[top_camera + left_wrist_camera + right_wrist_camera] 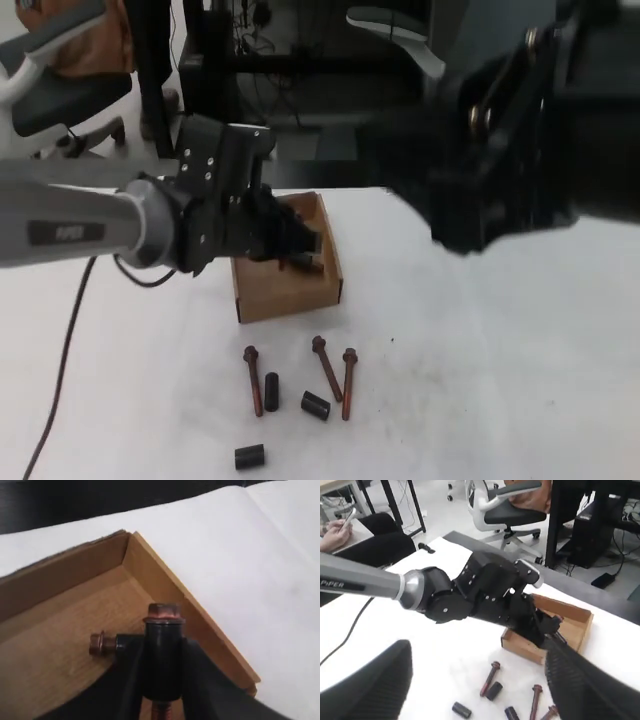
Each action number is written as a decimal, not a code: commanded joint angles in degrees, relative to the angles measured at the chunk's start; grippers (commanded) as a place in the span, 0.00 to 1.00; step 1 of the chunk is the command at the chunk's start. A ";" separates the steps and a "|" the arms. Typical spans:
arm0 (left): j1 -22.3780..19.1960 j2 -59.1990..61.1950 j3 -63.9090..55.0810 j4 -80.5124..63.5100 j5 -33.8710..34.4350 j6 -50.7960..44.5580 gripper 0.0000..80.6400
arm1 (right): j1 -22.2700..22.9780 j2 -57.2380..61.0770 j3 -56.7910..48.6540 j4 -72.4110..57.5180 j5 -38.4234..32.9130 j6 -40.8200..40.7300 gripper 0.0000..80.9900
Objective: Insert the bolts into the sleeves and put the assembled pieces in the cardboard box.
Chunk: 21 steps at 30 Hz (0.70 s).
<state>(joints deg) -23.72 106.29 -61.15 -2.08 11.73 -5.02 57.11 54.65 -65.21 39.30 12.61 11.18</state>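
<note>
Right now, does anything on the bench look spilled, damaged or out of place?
Nothing stands out. The left end effector holds a copper bolt in a black sleeve over the brown cardboard box, where one assembled piece already lies. Three loose copper bolts and three black sleeves wait on the white bench.

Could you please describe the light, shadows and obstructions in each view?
High view: even light, faint shadows under the copper-coloured bolts; the right arm hides the far right. Left wrist view: soft sheen on the black cylindrical sleeve in the left gripper. Right wrist view: the dark fingers of the right gripper loom close to the lens.
</note>
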 commanded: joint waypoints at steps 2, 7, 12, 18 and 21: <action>-0.23 2.33 -3.35 -0.78 -1.00 1.64 0.02 | 0.05 0.06 0.26 5.63 -0.52 0.39 0.86; -0.09 3.77 -3.83 -1.17 -3.07 4.72 0.15 | -0.08 4.88 3.34 13.35 -6.76 -6.76 0.86; 0.23 2.16 -3.83 -1.01 -2.78 6.26 0.87 | -0.07 15.39 4.82 12.46 -13.35 -22.31 0.81; 3.64 -6.85 -3.83 12.74 -10.69 8.05 0.87 | -0.07 29.43 4.64 7.19 -14.21 -32.30 0.77; 7.38 -12.30 -3.72 21.85 -12.05 13.57 0.87 | -0.42 35.25 4.62 5.08 -14.19 -36.39 0.72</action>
<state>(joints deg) -18.73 98.13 -64.27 13.04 1.99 4.92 57.11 86.78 -60.46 46.26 -0.64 -21.65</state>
